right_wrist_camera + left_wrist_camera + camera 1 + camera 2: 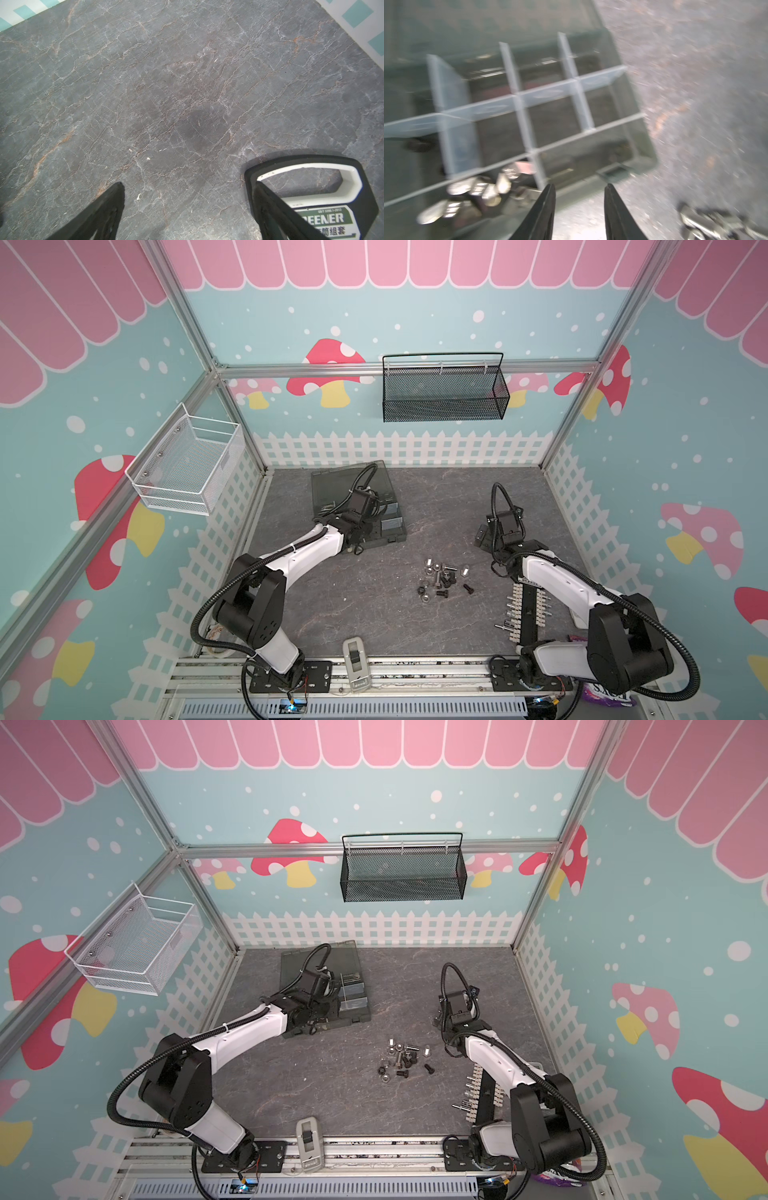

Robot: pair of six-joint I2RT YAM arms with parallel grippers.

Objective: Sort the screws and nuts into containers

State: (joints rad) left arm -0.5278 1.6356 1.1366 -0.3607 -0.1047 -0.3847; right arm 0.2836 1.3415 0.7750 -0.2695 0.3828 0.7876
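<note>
The box [392, 531] lies open at the back left of the table [353, 614], its compartments [521, 99] split by pale dividers. The left wrist view is blurred, but the compartment nearest my left fingers holds a heap of silver pieces [477, 193]; I cannot tell screws from nuts there. The table is dark grey veined stone, walled in teal with mushrooms and a white fence; a black basket [444, 393] hangs on the back wall and a white basket [187, 468] on the left one. My left gripper [579, 186] hangs over the box's near edge, fingers parted, nothing between them. My right gripper [188, 185] is spread wide over bare stone, holding nothing, a tool handle [353, 182] just beside it. The pile [442, 578] of screws and nuts lies between my arms, apart from both grippers.
</note>
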